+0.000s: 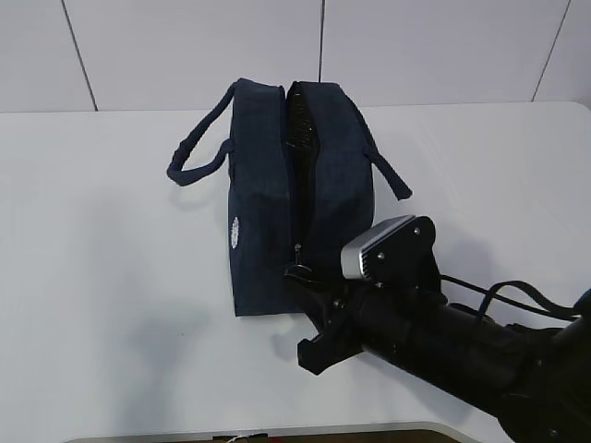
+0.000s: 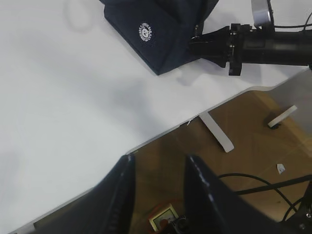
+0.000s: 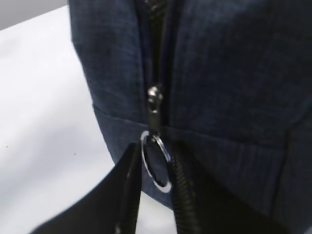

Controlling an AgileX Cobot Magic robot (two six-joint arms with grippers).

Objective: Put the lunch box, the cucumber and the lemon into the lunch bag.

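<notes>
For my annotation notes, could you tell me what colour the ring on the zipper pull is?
Silver metal; the zipper ring shows best in the right wrist view.

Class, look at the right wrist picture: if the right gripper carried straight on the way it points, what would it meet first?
Probably the metal zipper ring, which hangs between the right gripper's fingers, then the near end wall of the lunch bag right behind it. Depth is hard to judge here.

one lunch bag (image 1: pixel 268 212), two loop handles (image 1: pixel 196 157), one zipper ring (image 3: pixel 156 168)
</notes>
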